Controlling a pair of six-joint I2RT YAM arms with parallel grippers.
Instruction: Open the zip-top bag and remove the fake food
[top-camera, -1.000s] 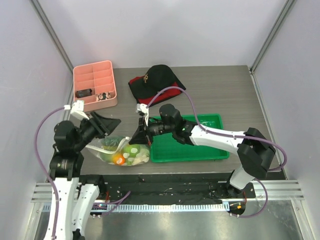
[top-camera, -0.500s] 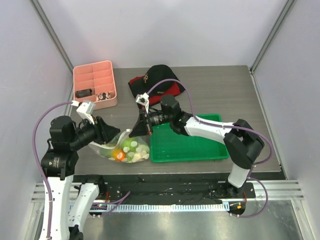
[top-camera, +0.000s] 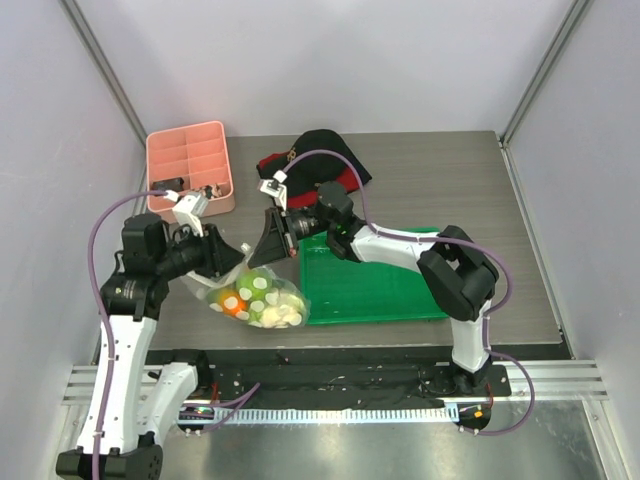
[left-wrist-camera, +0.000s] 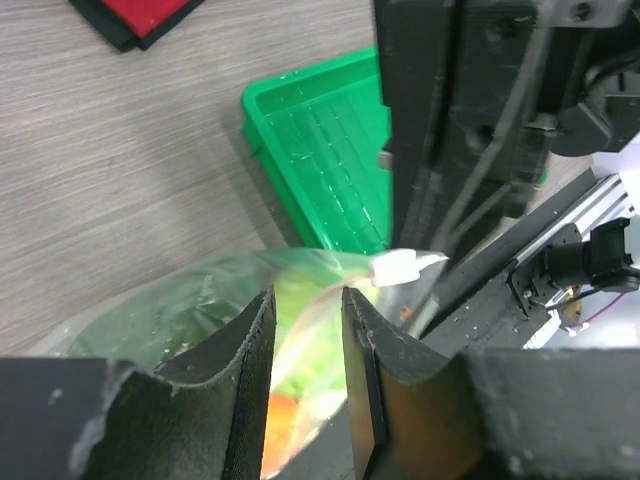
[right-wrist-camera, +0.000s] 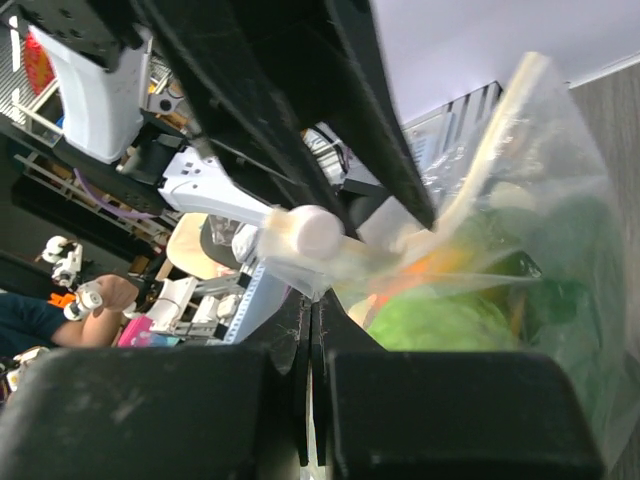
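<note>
The zip-top bag (top-camera: 262, 300) is clear and crinkly and hangs low over the table's front left, between my two grippers. Fake food (top-camera: 250, 295) shows through it: green, orange and whitish pieces. My right gripper (top-camera: 266, 250) is shut on the bag's top edge, just below the white slider (right-wrist-camera: 310, 232); green food (right-wrist-camera: 450, 325) fills the bag behind it. My left gripper (top-camera: 228, 262) is at the bag's top rim. In the left wrist view its jaws (left-wrist-camera: 308, 295) stand apart with the bag's rim (left-wrist-camera: 330, 300) in the gap.
A green tray (top-camera: 400, 300) lies right of the bag, seen also in the left wrist view (left-wrist-camera: 330, 130). A pink compartment box (top-camera: 190, 170) stands at the back left. A black and red cap (top-camera: 315, 165) lies at the back middle.
The right gripper has pulled the bag's edge back and left and tilted up. The bag has shifted right and bunched up. The left gripper has moved down, closer to the right gripper.
</note>
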